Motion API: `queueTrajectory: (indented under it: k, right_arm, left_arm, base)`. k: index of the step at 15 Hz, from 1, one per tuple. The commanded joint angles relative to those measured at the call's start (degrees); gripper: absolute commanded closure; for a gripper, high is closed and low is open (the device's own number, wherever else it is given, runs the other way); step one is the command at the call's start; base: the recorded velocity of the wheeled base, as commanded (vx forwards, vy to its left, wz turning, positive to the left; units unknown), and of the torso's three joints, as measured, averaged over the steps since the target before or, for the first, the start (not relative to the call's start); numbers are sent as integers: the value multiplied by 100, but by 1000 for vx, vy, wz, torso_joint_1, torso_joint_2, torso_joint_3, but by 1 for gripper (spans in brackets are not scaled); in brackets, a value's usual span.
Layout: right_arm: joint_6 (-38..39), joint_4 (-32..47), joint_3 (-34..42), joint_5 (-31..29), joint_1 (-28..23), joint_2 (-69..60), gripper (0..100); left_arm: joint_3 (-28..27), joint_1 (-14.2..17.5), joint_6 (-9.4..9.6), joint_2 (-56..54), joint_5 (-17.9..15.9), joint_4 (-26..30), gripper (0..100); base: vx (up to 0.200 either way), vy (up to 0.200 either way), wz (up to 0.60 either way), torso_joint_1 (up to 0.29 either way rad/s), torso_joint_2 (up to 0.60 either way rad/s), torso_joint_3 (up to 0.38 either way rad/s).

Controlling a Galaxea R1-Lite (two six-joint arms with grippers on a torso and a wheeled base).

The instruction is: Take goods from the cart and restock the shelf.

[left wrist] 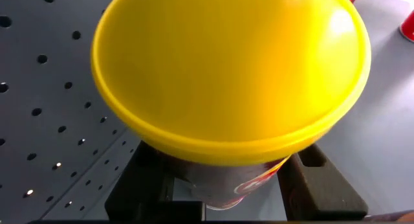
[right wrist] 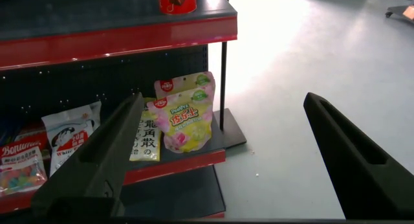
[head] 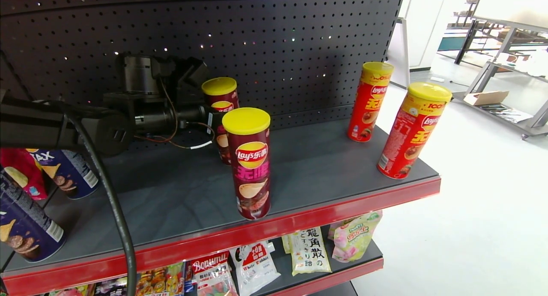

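- The left arm [head: 51, 125] stretches across the top shelf [head: 171, 193] to the rear maroon can [head: 220, 95]; its jaws are clamped on that can's body, with one finger [left wrist: 150, 185] on each side just under the yellow lid [left wrist: 226, 68]
- The rear maroon can stands upright at the back of the shelf, close to the pegboard [head: 278, 52]; the front maroon can [head: 249, 163] stands upright just before it, near the shelf's red front edge
- Two red cans stand well apart from these toward the shelf's right end; the back red can [head: 369, 101] is near the pegboard; the front red can [head: 413, 131] is at the front corner
- Blue cans [head: 70, 172] stand at the shelf's left end
- The right arm's jaws are wide apart and empty; their fingers [right wrist: 97, 166] sit low, facing the lower shelf [right wrist: 181, 162]; that shelf carries snack bags [right wrist: 184, 117]
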Motion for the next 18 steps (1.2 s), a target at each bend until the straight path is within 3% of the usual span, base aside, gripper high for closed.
queueTrajectory:
  k: [1, 11, 12, 18]
  right_arm:
    - [-2, -1, 0, -4, -1, -2, 0]
    - [-2, -1, 0, -4, -1, -2, 0]
    - [-2, -1, 0, 5, -1, -2, 0]
    - [-2, -1, 0, -4, -1, -2, 0]
  left_arm:
    - [-69, -14, -3, 21, -5, 3, 100]
    - [-105, -41, 15, 91, 12, 3, 100]
    - [-78, -41, 15, 91, 12, 3, 0]
    - [-61, -50, 6, -40, 21, 38, 0]
  base:
    - [0, 0, 0, 0, 0, 0]
    - [0, 0, 0, 0, 0, 0]
    - [0, 0, 0, 0, 0, 0]
    - [0, 0, 0, 0, 0, 0]
